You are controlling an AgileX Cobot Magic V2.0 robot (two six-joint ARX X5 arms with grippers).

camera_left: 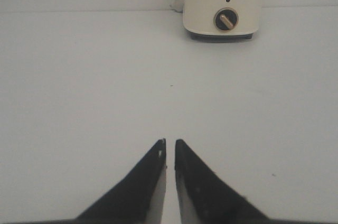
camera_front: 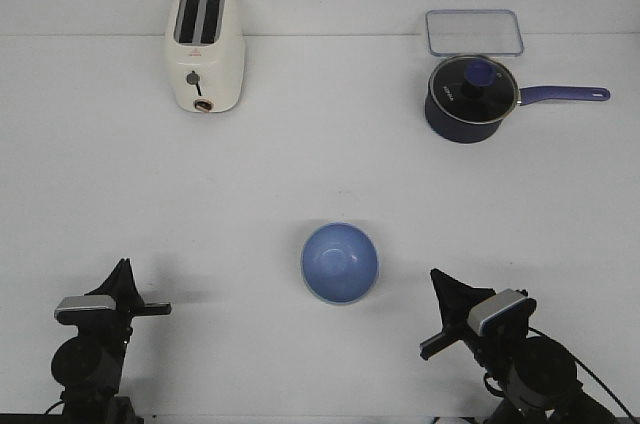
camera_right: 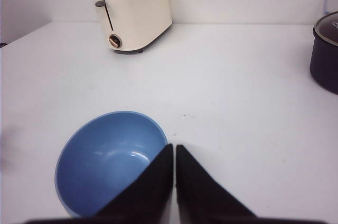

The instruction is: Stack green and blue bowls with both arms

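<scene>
Looks like the stacking is done: the blue bowl (camera_front: pixel 340 262) sits mid-table, the green bowl most likely hidden under it. Left gripper (camera_front: pixel 122 272) and right gripper (camera_front: pixel 441 282) rest near the front edge, fingers together, empty.

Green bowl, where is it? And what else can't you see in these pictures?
- Green bowl: in no view. A pale rim shows under the blue bowl, too thin to tell if it's green.
- Saucepan: cut off by the right wrist view's edge.
- Saucepan contents: hidden by the lid in the front view.
- Toaster: top cut off in the left wrist view.
</scene>
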